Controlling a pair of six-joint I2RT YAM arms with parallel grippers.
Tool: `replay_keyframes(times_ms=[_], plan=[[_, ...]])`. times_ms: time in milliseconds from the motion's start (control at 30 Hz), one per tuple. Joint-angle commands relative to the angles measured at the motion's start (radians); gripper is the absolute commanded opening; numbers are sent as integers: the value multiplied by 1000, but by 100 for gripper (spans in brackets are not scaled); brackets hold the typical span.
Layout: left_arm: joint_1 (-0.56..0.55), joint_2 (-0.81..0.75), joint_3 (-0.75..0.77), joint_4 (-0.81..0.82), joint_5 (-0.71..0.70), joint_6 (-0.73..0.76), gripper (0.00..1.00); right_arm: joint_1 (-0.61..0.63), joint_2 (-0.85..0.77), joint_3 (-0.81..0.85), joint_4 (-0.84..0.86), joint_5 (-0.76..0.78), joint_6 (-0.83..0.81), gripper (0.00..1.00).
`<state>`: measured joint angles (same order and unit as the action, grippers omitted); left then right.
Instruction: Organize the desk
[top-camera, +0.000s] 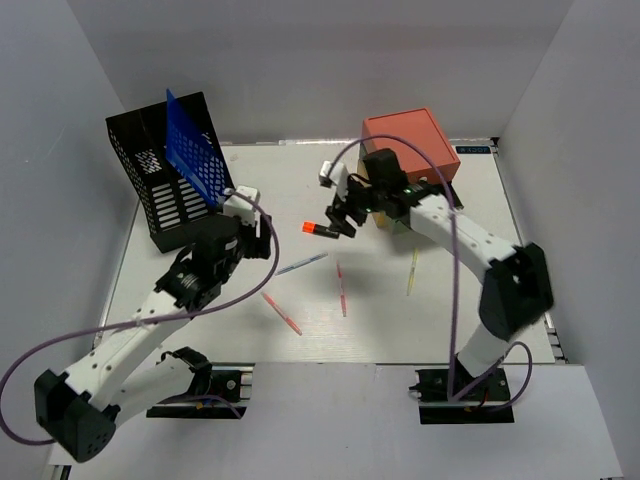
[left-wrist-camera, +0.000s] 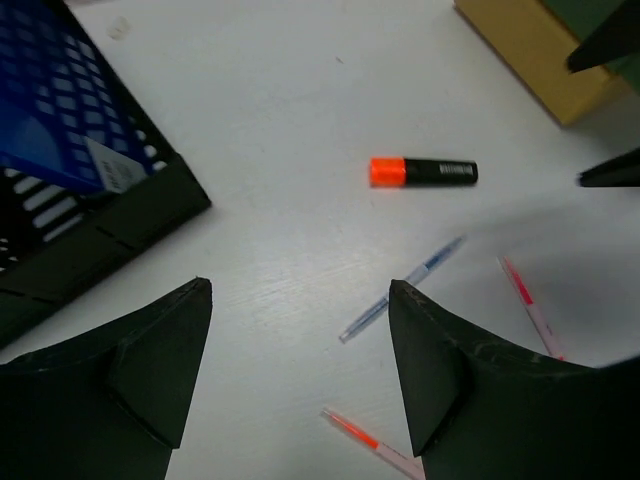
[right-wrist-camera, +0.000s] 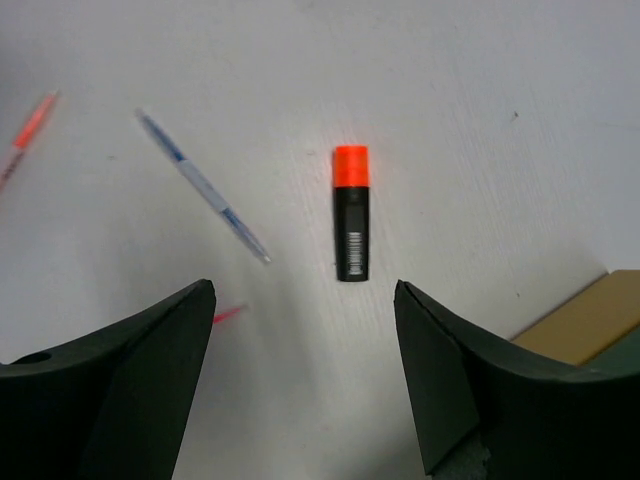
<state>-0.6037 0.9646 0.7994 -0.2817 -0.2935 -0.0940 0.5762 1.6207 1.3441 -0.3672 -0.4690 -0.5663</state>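
**Both grippers open over a pen-strewn desk**

Nearest the arm bases, the white desk (top-camera: 380, 335) fills the floor of the booth, with pens scattered across its middle. A red pen (top-camera: 281, 313) lies closest, on a slant. A second red pen (top-camera: 341, 289) lies just beyond it, running nearly front to back. Off to the right there's a thin yellow stick (top-camera: 412, 272), probably another pen, though it's too slim to be sure. Next out, a blue pen (top-camera: 300, 264) lies at an angle. The left gripper (left-wrist-camera: 300, 290) hangs above the desk near it, fingers spread wide, nothing between them.

Just past that, the marker (right-wrist-camera: 351, 215), black with an orange cap, lies alone on bare desk. The right gripper (right-wrist-camera: 305, 287) hovers close to it, fingers wide apart too, touching nothing.

At the far left stands a black mesh rack (top-camera: 160, 200) with a blue folder (top-camera: 195, 155) leaning in it. At the far right sits a drawer box (top-camera: 410, 140) with an orange top.
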Motion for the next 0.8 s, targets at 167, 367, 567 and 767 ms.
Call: replay_keyframes(times_ms=[167, 367, 567, 767], plan=[[4, -115, -28, 47, -170, 37, 78, 17, 413, 464, -234, 242, 91, 78], [4, -102, -25, 41, -167, 53, 76, 31, 536, 509, -233, 279, 69, 80], [4, -107, -32, 50, -157, 71, 77, 34, 597, 517, -236, 282, 48, 85], [4, -90, -32, 47, -148, 74, 76, 36, 636, 523, -231, 271, 48, 86]])
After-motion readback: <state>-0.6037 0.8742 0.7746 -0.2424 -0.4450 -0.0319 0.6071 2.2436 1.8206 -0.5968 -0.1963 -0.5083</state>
